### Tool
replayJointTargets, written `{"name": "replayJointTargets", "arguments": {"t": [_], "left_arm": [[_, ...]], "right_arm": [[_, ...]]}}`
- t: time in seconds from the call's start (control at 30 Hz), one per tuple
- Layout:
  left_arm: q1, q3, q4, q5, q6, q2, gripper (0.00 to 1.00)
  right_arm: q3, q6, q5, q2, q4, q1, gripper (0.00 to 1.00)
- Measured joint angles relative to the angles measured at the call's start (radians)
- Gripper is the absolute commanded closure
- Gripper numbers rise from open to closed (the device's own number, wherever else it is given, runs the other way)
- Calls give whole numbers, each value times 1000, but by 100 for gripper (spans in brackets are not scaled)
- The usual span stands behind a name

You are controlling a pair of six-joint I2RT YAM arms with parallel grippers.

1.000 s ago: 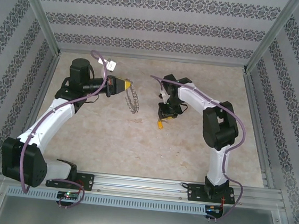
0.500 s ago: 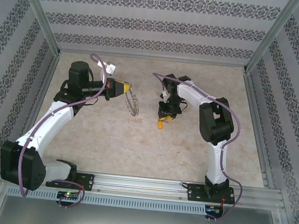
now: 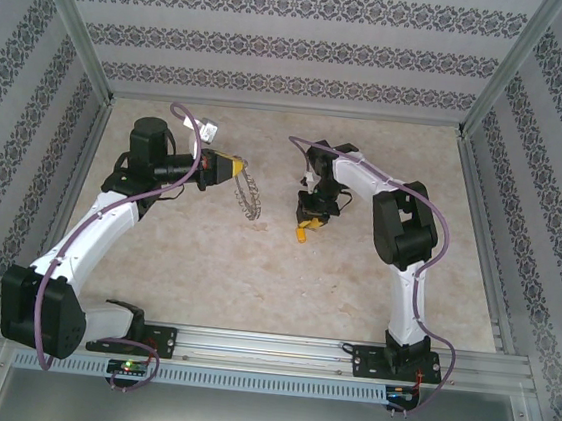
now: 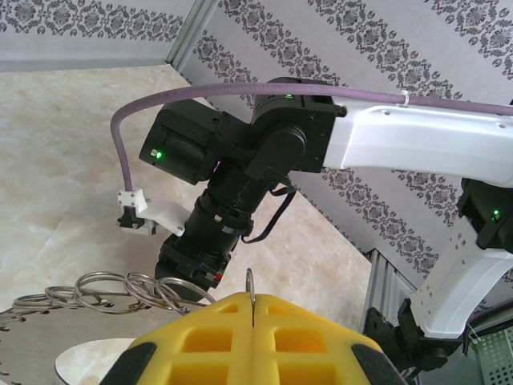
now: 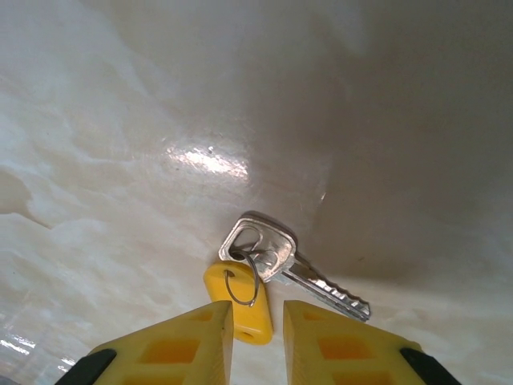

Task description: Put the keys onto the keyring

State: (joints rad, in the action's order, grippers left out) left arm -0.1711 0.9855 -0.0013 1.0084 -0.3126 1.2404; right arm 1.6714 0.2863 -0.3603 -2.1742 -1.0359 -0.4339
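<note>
A: Right gripper (image 5: 258, 321) first: jaws a narrow gap apart, gripping nothing. The key (image 5: 272, 250) lies flat on the table (image 5: 120, 160) just beyond the fingertips (image 5: 200, 337), its yellow tag (image 5: 232, 293) reaching into the gap.
B: Risk?
A: Closing could catch only the tag, or skid the flat key off. Bare table all round, though.
B: Left gripper (image 4: 252, 303)?
A: Pressed shut on the keyring (image 4: 120, 290), which hangs loose; it may swing. Walls (image 3: 278, 49) stand well apart.
</note>
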Motion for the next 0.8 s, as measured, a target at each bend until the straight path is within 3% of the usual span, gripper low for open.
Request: {"name": "replayJointTargets", "arguments": {"t": [0.8], "left_arm": [[0,-6,-10,-19,11,-36,100]], "right_arm": [[10,4,-42,-39,19,0,79]]}}
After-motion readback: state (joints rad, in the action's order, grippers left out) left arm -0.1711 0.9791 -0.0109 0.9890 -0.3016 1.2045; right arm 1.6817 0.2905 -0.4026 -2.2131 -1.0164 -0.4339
